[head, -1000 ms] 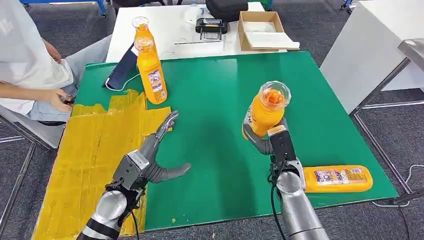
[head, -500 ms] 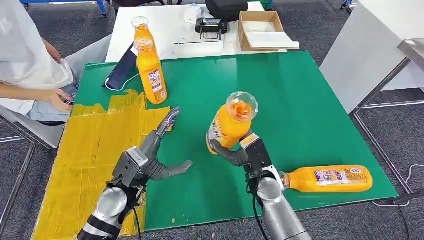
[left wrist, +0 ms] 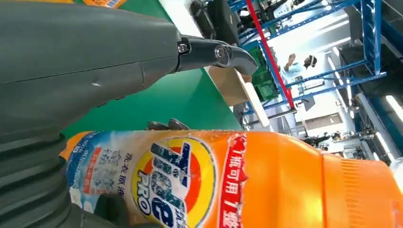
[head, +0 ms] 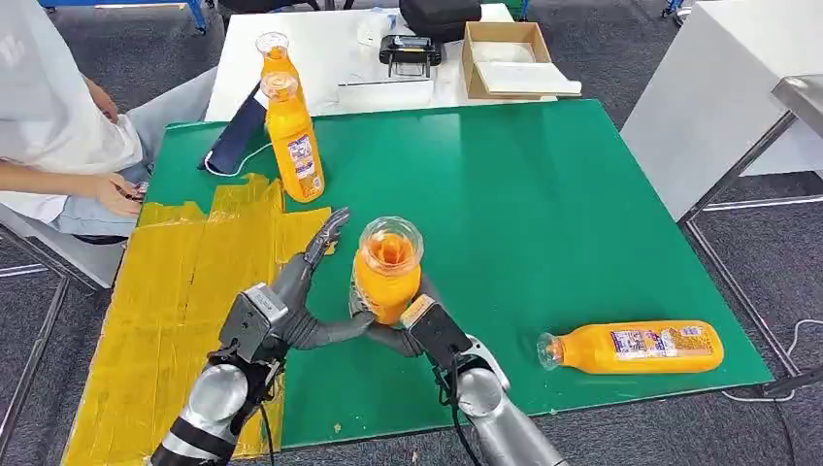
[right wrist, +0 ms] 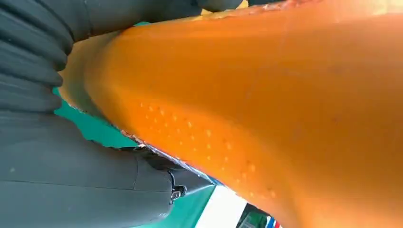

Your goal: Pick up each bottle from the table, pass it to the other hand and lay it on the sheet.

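The right hand [right wrist: 62, 156] comes in as a grey ribbed cover and a thick grey thumb, the thumb lying along the underside of an orange bottle [right wrist: 266, 104] and pressed against it. The bottle takes up most of the frame, its smooth orange wall running across on a slant, with a patch of small raised dots on the plastic near the thumb. A torn edge of its label peeks out where bottle and thumb meet. A sliver of the green table [right wrist: 102, 135] shows between the ribbed cover and the bottle, and again past the thumb's tip, beside a pale strip.
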Robot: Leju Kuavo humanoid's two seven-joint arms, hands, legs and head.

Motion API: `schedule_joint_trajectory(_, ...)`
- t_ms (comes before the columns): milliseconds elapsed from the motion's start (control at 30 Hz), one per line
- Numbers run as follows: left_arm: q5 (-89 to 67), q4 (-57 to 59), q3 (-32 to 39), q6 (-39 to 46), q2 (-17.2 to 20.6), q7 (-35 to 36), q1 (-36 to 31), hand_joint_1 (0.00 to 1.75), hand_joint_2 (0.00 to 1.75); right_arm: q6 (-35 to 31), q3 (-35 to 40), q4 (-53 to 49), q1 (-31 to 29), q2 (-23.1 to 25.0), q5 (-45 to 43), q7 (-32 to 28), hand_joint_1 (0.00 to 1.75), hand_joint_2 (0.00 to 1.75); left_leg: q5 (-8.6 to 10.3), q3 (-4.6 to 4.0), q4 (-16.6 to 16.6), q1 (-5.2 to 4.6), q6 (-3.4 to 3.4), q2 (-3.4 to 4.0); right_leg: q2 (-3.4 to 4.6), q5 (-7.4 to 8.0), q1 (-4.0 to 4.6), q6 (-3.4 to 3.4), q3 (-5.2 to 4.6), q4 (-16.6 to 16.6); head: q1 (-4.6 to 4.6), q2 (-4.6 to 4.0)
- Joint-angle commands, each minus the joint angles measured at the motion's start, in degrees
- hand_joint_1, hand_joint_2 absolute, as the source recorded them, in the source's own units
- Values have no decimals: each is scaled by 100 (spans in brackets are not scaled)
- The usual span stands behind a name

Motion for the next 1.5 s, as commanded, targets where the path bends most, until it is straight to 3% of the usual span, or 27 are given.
schedule_joint_trajectory(33,79,438,-209,12,44,13,-308,0,175,-77,443,619,-300,-83,68,37,175,175,-11,29,-2,6,-16,1,-5,-9,7,-12,29,-2,-2,0)
schedule_joint_trajectory(1500,675,651,-700,-536,-8,91,-287,0,175,-228,429,990,-423,-43,95,40,175,175,-13,31,2,4,-15,-1,-8,-12,4,-11,30,1,0,0)
